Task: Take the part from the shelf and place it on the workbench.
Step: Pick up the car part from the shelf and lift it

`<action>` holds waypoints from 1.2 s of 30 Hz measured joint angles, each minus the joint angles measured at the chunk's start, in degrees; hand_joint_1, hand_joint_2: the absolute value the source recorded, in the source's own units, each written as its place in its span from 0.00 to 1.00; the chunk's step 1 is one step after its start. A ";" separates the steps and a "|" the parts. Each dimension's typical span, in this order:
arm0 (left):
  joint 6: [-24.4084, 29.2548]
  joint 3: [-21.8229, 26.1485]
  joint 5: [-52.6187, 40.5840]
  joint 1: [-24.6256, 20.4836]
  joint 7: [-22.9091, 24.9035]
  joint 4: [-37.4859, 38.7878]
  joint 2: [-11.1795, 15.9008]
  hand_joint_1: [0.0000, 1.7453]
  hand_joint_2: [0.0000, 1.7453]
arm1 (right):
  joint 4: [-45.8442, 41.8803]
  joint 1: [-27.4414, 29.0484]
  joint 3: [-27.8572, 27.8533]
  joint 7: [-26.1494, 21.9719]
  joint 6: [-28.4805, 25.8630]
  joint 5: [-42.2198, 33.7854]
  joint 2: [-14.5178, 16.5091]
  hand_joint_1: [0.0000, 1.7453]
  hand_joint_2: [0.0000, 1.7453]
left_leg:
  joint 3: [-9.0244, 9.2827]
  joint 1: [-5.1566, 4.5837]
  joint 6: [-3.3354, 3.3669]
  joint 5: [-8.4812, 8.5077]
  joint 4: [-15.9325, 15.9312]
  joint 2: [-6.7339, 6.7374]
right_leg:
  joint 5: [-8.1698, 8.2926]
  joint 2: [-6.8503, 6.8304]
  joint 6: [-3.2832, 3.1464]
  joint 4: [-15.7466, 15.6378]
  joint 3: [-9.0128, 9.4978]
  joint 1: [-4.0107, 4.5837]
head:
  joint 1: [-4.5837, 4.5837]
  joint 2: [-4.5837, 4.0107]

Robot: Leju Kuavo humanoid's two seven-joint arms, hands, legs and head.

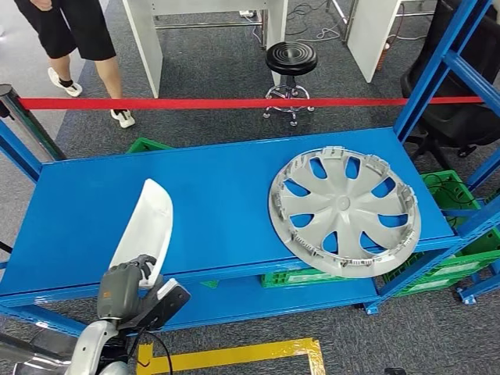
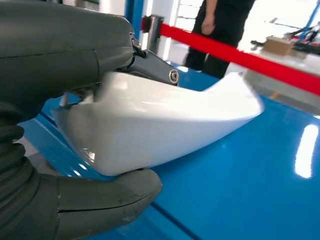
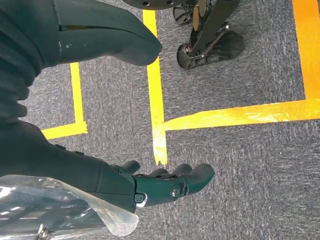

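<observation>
The left hand (image 1: 126,285) is at the front edge of the blue shelf (image 1: 224,203), gripping the near end of the white part (image 1: 146,226), a curved glossy shell that leans up and away from the hand over the shelf's left portion. From the wrist camera the thumb (image 2: 109,197) presses under the part's rim and the darker fingers (image 2: 151,67) clamp from the other side, the far tip of the part (image 2: 241,95) tapering over the blue surface (whether that tip touches the shelf or rides just above it is hard to tell through the blur). Well apart to the right lies a grey wheel cover (image 1: 344,211), its near rim hanging past the shelf's front lip, with a wide stretch of bare blue between it and the part. Behind the shelf a red barrier tape (image 1: 236,102) runs across, a person's legs (image 1: 88,55) and a black stool (image 1: 291,66) beyond it. Green crates (image 1: 454,195) sit under and beside the right end. The right hand (image 3: 166,182) hangs over grey carpet crossed by yellow floor tape (image 3: 158,100), fingers extended and apart, holding nothing.
</observation>
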 joint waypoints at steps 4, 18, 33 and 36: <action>0.05 0.09 0.23 0.00 -0.27 -0.01 0.03 1.00 1.00 | 0.07 -0.05 0.00 -0.17 0.02 0.28 0.00 0.00 1.00 | 0.00 0.00 0.00 0.00 0.00 0.00 | 0.00 0.00 0.00 0.00 0.01 0.00 | -0.01 0.00; 3.50 0.24 5.62 0.75 -4.95 -1.43 0.10 0.99 1.00 | 0.08 0.01 0.00 -0.58 0.02 0.62 0.00 0.00 1.00 | -0.01 0.00 0.00 0.00 0.00 0.00 | 0.00 0.00 0.00 0.00 -0.01 0.00 | -0.01 0.00; 10.89 3.24 29.75 3.58 -19.86 -8.79 -0.55 0.99 1.00 | 0.01 1.28 0.75 -0.50 -1.83 -1.27 0.21 0.00 1.00 | -0.08 -0.23 0.69 -0.23 0.31 -0.04 | 0.11 0.01 0.48 -0.26 0.10 -0.19 | -0.04 0.00; 12.14 3.86 32.52 4.22 -22.21 -10.90 -0.70 0.99 1.00 | -0.22 1.70 1.07 -0.71 -1.97 -1.23 0.33 0.00 1.00 | 0.58 0.26 1.44 0.80 -1.02 0.28 | -1.74 -0.64 0.98 1.43 -0.64 -0.15 | 0.11 0.00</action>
